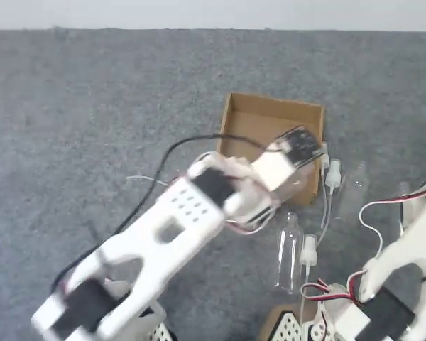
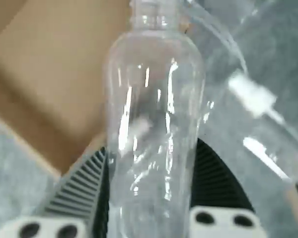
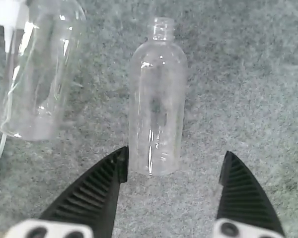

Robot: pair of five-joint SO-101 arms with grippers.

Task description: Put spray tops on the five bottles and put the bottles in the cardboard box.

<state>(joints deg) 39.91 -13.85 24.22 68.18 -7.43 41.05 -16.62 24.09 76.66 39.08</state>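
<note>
Left wrist view: left end effector [image 2: 151,148] grips a clear bottle [image 2: 154,99] at the cardboard box [image 2: 49,74] — right end effector [image 3: 176,154] gapes open; uncapped bottle [image 3: 156,104] lies below on the counter [image 3: 248,74].

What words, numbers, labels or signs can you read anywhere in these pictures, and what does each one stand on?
No text can be read in any view.
The held bottle, in the left end effector: clear, no label.
The loose bottle on the mat: clear, no label.
The box: plain cardboard on the faces shown.
</note>
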